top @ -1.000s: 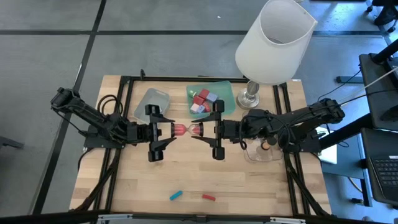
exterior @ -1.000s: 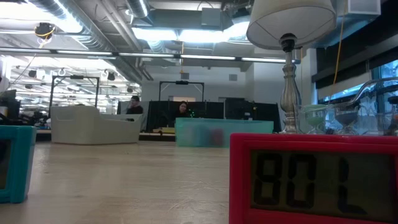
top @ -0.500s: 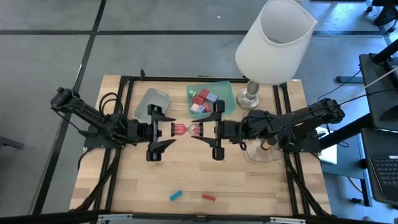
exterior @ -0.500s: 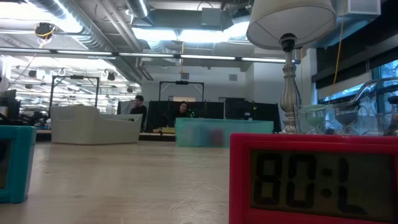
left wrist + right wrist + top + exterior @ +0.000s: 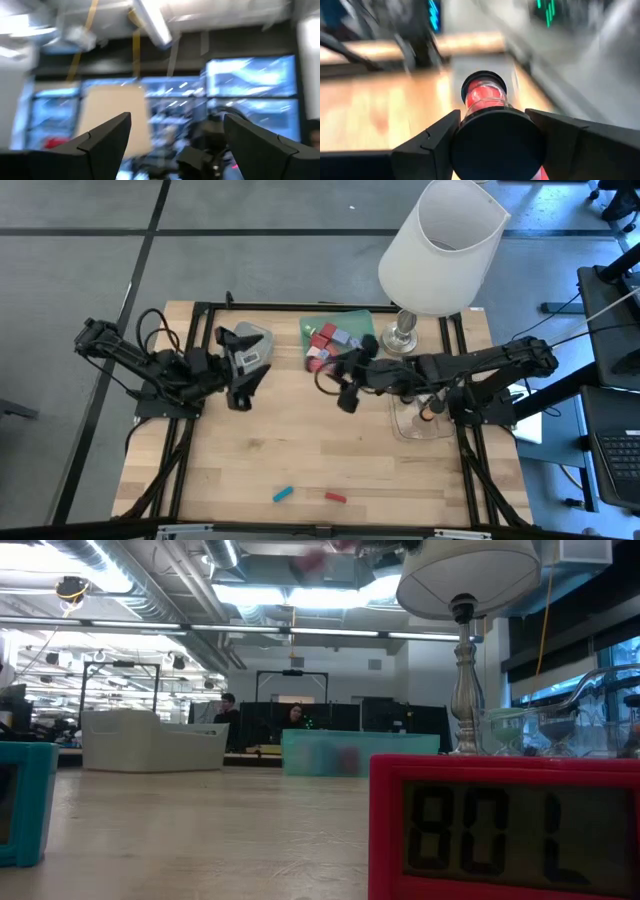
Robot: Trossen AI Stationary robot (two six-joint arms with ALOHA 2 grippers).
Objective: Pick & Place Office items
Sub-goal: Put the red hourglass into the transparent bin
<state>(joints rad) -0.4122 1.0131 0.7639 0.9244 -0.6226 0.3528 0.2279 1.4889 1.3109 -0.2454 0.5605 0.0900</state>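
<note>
My right gripper [image 5: 338, 375] is shut on a small red piece with black end caps [image 5: 485, 95], held above the table beside the green tray [image 5: 362, 320]. That tray holds red, pink and lavender blocks [image 5: 325, 340]. My left gripper [image 5: 243, 370] stands open by the grey tray [image 5: 245, 338], nothing between its fingers [image 5: 107, 135]. A teal digital timer and a red one stand upright on the wood near the front edge. They show in the low view as the red timer at the right and part of the teal timer at the left edge. My right gripper pinches the piece's near black end cap [image 5: 495, 145] between its two fingers. The fingers come from the table's right, slanting a little down. The piece sticks out ahead along the fingers, its red middle and far cap [image 5: 484, 80] free, lifted clear of the table.
A large white-shaded lamp [image 5: 440, 250] stands at the back right, its base [image 5: 400, 335] next to the green tray. A clear tray [image 5: 420, 420] sits under the right arm. Bare wood [image 5: 300, 440] spans the table's middle.
My left gripper has opened, let go of the red piece and drawn back toward the table's left and far side, tipping upward. My right gripper has kept the piece, carried it toward the far edge beside the green tray, and rolled and tipped downward.
</note>
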